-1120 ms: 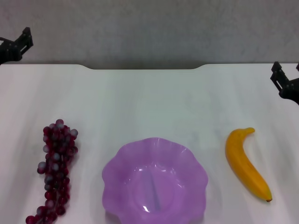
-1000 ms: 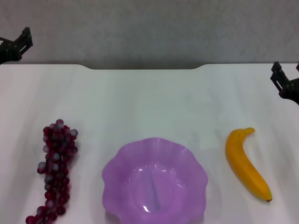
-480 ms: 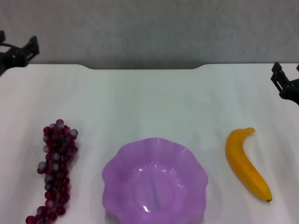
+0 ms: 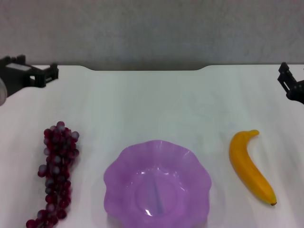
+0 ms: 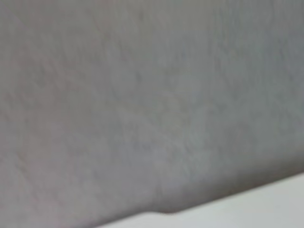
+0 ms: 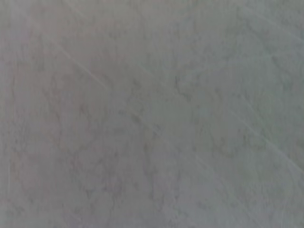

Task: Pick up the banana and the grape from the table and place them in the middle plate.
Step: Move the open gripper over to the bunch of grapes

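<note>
Left gripper far-left, empty, aperture unclear; grape directly nearer, long axis near-far. Right gripper far-right, aperture unclear.

Behind the white worktop stands a plain grey wall with a faint mottled, plaster-like texture, unbroken across the whole width of the head view. The worktop's far edge meets the wall in a shallow notch at the middle, where a darker shadowed band runs along the join. Both wrist views show the same grey wall, the right one with thin pale streaks crossing it, under soft, even light.
</note>
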